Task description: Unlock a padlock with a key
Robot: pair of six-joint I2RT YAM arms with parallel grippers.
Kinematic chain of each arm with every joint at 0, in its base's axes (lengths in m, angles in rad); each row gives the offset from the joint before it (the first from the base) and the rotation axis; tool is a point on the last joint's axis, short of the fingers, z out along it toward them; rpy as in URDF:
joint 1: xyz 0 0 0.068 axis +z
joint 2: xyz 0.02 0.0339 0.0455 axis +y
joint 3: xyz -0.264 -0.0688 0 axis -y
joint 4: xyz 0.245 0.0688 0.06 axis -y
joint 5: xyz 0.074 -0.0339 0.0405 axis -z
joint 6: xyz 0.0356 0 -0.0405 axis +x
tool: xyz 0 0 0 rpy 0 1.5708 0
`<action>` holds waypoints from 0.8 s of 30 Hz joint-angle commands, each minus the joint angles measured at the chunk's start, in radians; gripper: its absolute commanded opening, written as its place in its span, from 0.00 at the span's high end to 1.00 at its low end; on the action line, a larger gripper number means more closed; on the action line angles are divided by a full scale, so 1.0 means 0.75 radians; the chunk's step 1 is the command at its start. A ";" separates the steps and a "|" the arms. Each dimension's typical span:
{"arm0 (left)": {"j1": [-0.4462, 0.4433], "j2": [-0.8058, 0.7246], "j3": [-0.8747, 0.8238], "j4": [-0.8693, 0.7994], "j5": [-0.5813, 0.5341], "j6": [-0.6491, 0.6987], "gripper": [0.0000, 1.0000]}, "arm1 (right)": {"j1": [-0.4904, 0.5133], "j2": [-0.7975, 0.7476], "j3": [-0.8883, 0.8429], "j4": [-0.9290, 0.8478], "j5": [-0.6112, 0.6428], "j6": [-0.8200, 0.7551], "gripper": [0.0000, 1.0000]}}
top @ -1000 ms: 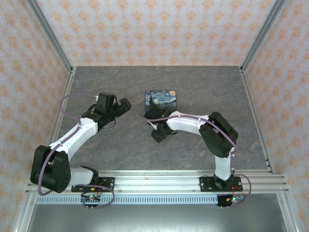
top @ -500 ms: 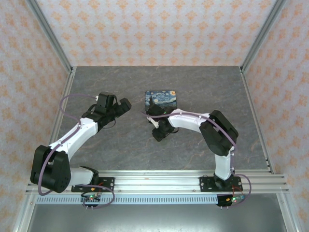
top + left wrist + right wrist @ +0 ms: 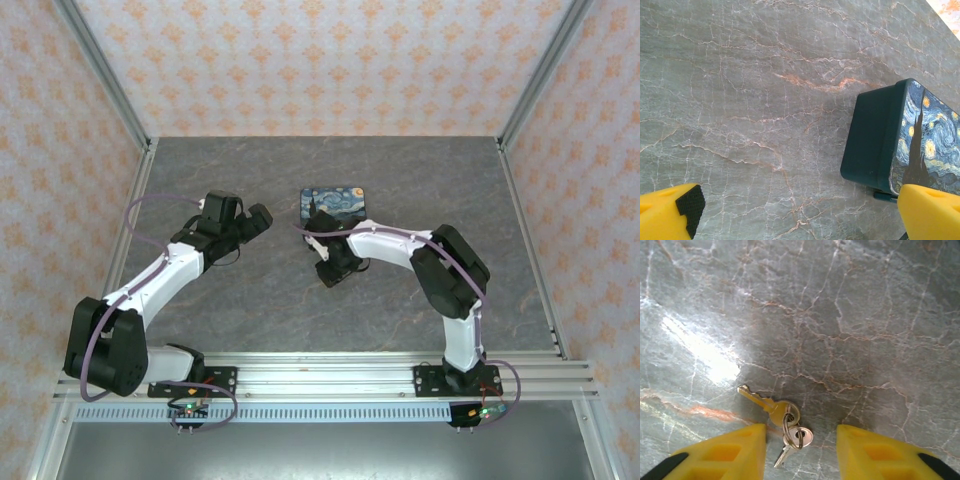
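Thin metal key (image 3: 771,405), ringed to another, lies on veined stone surface (image 3: 840,315) between spread, empty right tool (image 3: 800,455). Left tool (image 3: 800,210) likewise spread, empty. Right arm has shifted slightly.

a robot test cell in a lab: a grey marble-look counter (image 3: 250,300) boxed in by aluminium frame posts (image 3: 105,75) and walls (image 3: 330,60) papered in an orange pattern. a left arm (image 3: 160,275) and a right arm (image 3: 400,250) are bolted to a metal rail (image 3: 330,378) along the counter's near edge.
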 commanded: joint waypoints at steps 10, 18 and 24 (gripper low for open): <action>0.011 -0.005 -0.014 0.039 0.030 -0.021 0.00 | -0.027 0.020 -0.064 0.203 -0.118 0.077 1.00; 0.010 -0.010 -0.111 0.133 0.101 -0.072 0.00 | -0.086 -0.140 -0.256 0.388 -0.251 0.225 1.00; 0.009 -0.016 -0.148 0.177 0.138 -0.104 0.00 | -0.088 -0.203 -0.323 0.449 -0.290 0.284 1.00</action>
